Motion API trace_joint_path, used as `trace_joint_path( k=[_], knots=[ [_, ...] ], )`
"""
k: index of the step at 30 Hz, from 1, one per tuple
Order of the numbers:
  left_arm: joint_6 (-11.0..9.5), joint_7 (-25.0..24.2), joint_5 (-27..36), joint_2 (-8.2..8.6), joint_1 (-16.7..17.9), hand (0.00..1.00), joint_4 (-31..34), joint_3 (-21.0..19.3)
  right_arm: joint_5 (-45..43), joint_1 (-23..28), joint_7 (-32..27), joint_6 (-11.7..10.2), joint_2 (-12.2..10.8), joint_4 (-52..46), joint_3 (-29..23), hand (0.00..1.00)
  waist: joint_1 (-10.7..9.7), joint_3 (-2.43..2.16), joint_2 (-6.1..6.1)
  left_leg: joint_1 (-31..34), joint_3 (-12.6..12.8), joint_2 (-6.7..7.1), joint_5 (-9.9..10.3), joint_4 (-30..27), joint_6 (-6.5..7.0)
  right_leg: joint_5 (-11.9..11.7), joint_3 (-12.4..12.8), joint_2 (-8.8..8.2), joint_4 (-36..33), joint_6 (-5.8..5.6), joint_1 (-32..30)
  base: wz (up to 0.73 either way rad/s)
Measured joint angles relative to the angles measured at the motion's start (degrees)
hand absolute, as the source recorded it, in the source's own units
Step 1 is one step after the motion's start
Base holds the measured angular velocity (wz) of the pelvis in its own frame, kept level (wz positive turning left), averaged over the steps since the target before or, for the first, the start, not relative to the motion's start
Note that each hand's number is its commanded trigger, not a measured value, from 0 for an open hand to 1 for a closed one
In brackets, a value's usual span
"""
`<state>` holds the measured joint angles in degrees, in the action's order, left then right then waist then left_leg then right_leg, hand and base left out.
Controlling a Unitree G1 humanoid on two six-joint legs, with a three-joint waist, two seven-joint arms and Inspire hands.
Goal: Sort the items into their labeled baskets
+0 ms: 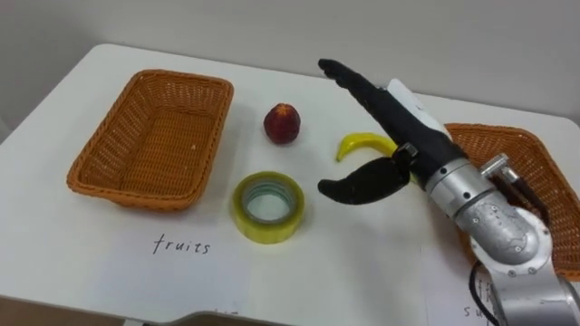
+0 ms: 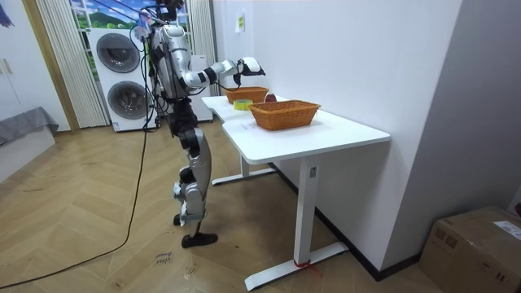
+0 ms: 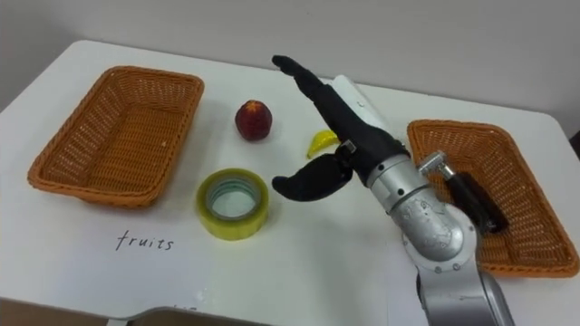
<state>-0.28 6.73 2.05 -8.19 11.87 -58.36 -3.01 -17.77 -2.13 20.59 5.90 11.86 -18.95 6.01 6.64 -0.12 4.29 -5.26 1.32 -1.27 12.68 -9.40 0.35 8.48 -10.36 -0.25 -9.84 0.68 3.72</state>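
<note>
Right hand (image 1: 399,127) is over the middle of the white table (image 1: 72,263), fingers straight and reaching forward, thumb spread apart below them; it is released and grasps nothing. The arm enters from the lower right.

Fruit: a yellow banana (image 1: 362,143) lies on the table directly beside the hand, partly hidden behind the palm and thumb. Whether the hand touches it cannot be told. A red round fruit (image 1: 282,122) sits on the table to the left of the banana, near the far right corner of the left basket, apart from it.

Office supplies: a roll of yellow tape (image 1: 270,228) lies flat on the table, nearer the robot than the red fruit and just beside the left basket's near right corner.

Containers: the left wicker basket (image 1: 127,154) holds nothing; a handwritten label (image 1: 181,244) is on the table in front of it. The right wicker basket (image 3: 535,208) holds one dark, elongated object (image 3: 476,204), lying at an angle on its floor; its kind cannot be told.

Position: in the room view the robot stands upright at the table's far end, right arm out over the tabletop.
</note>
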Motion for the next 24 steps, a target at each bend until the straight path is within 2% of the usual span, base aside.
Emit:
trace_joint_path(
  k=[6,16,17,18,20,24],
  knots=[
    [0.04,0.20,0.78,0.48,-0.14,0.00,0.00,0.00,-0.03,-0.02,0.05,0.81,-0.78,5.54,0.08,0.00,0.69,0.04,-0.05,0.36,-0.32,0.24,-0.13,-0.04,0.16,-0.01,-0.85,-0.35,0.00,-0.02,-0.11,0.02],
    [0.33,0.56,1.74,0.60,-0.89,0.00,0.00,0.41,-0.52,-0.30,0.03,1.33,-0.78,7.12,0.15,0.00,1.50,0.18,0.25,1.41,-1.35,0.62,-0.53,-0.12,0.31,-0.05,-1.34,-0.65,-0.02,-0.10,-0.81,0.05],
    [0.33,0.56,1.72,0.39,-0.93,0.00,0.21,0.84,-0.44,-0.44,0.03,1.33,-0.78,7.17,0.20,0.00,1.52,0.32,0.39,1.45,-1.42,0.65,-0.58,-0.12,0.32,-0.05,-1.37,-0.67,-0.02,-0.11,-0.81,0.04],
    [0.33,0.55,1.73,0.20,-0.85,0.00,0.75,0.98,-0.39,-1.23,0.03,1.33,-0.78,7.67,0.33,0.00,1.55,0.68,0.60,1.47,-1.43,0.66,-0.64,-0.13,0.32,-0.05,-1.37,-0.67,-0.02,-0.11,-0.81,0.00],
    [0.33,0.53,1.73,-0.06,-0.84,0.00,1.26,1.05,-0.39,-2.26,0.03,1.33,-0.78,8.19,0.35,0.00,1.54,0.94,0.87,1.62,-1.51,0.69,-0.72,-0.14,0.30,-0.07,-1.37,-0.67,0.03,-0.12,-0.90,0.00],
    [0.35,0.53,1.73,-0.11,-0.73,0.00,1.64,1.10,-0.40,-3.20,0.03,1.33,-0.78,8.27,0.37,0.00,1.54,0.88,0.98,1.64,-1.54,0.73,-0.71,-0.12,0.31,-0.07,-1.36,-0.69,0.08,-0.13,-0.91,0.00]
  ],
)
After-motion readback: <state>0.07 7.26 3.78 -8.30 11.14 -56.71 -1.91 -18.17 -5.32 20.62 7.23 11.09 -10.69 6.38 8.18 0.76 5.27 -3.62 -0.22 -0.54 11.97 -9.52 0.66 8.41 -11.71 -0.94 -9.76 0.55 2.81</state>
